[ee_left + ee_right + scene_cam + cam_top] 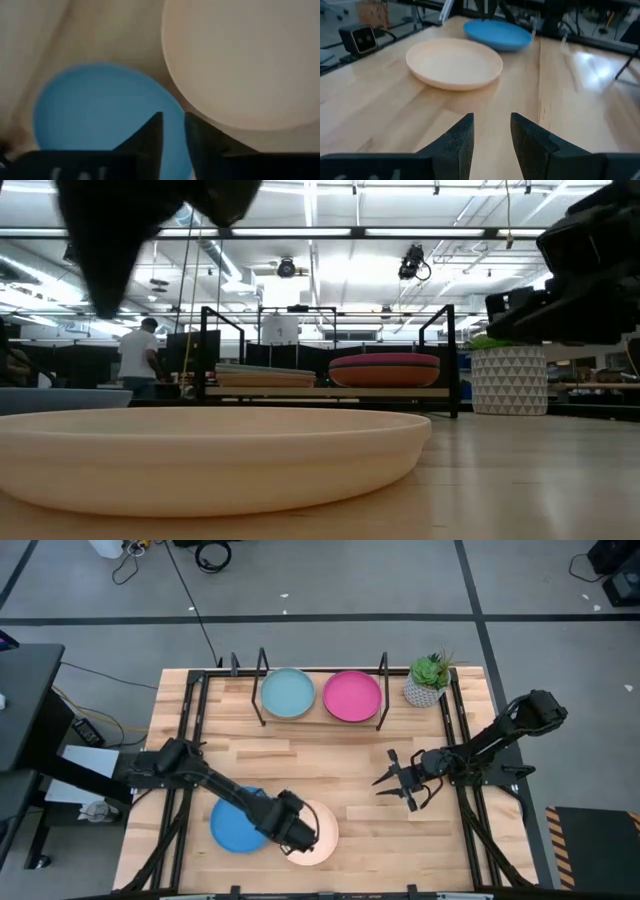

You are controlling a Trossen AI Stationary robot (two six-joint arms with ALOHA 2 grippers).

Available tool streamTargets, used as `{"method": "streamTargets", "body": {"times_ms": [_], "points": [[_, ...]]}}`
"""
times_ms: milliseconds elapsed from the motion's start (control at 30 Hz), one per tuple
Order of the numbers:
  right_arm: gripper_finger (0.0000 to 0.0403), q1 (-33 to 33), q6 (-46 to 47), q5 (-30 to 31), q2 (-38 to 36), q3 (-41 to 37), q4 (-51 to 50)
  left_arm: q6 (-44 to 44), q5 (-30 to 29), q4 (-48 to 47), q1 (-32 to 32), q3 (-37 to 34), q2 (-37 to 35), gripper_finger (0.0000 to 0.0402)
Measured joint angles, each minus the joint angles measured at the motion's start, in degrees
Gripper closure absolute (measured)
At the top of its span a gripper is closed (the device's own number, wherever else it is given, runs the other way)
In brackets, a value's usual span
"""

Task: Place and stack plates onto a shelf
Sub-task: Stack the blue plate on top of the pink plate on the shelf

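Left pincer [297,833] is low over the near edge of the desk [330,760], right above the seam where the blue plate [236,824] meets the peach plate [318,832]. From the left wrist view its fingers [151,135] sit close together with only a thin slit between them, nothing held, blue plate [100,112] on one side of that slit and peach plate [240,65] on the other. The two plates lie side by side on the desk, rims touching or very nearly so; which one I cannot tell.

Right pincer [403,783] hangs over the desk's right half, well apart from both loose plates. Its fingers are spread and empty, and the right wrist view looks past those fingers [460,137] to the peach plate [454,62] and, beyond it, the blue plate [497,34].

At the far edge stands the shelf [320,718], wooden board between black wire uprights. On it, the light blue plate [287,693] sits on the left and the magenta plate [352,695] on the right, side by side and close. The low view shows the peach plate [210,455] filling the foreground, with the shelf [330,391] behind carrying its two stacks of plates. A potted plant [428,680] stands just beside the shelf's right end.
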Motion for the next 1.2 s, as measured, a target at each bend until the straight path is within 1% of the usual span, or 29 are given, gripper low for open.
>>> {"method": "streamTargets", "body": {"times_ms": [33, 133, 267, 367, 500, 667, 767, 867, 1033, 1133, 1200], "points": [[0.0268, 0.24, -0.68, 0.03, 0.0, 0.0, 0.61, -1.05, 0.97, 0.34, -0.73, -0.3, -0.07, 0.0303], [0.0268, 0.53, -1.99, 0.13, 0.0, 0.02, 2.01, -4.02, 1.32, 2.6, -3.37, -1.84, -0.07, 0.0261], [0.0268, 0.5, -3.39, 0.17, 0.0, 0.12, 2.82, -7.2, 1.99, 6.15, -5.44, -4.87, -0.07, 0.022], [0.0268, 0.5, -4.15, 0.17, 0.0, 0.2, 4.13, -8.24, 2.67, 9.31, -5.71, -6.58, -0.07, 0.0205], [0.0268, 0.5, -5.45, 0.17, 0.0, 0.2, 4.7, -9.89, 2.92, 10.01, -6.26, -8.73, 0.52, 0.0205], [0.0268, 0.5, -7.73, 0.17, 0.0, 0.33, 5.28, -11.14, 3.59, 12.01, -6.89, -10.53, 1.55, 0.0224], [0.0268, 0.48, -8.5, 0.17, 0.0, 0.34, 6.31, -11.0, 4.15, 11.84, -6.91, -10.6, 2.59, 0.0245], [0.0268, 0.44, -8.7, 0.17, 0.0, 0.35, 6.79, -10.98, 5.01, 11.0, -6.89, -10.6, 2.72, 0.0283], [0.0268, 0.44, -8.68, 0.17, 0.0, 0.35, 6.96, -9.91, 5.16, 8.26, -6.87, -10.56, 2.72, 0.038], [0.0268, 0.44, -8.64, 0.17, 0.0, 0.35, 7.0, -5.51, 4.75, 6.81, -6.35, -10.32, 2.24, 0.0388], [0.0268, 0.44, -8.48, 0.17, 0.0, 0.35, 7.09, -0.49, 4.73, 5.79, -5.48, -9.45, 1.35, 0.0389]]}}
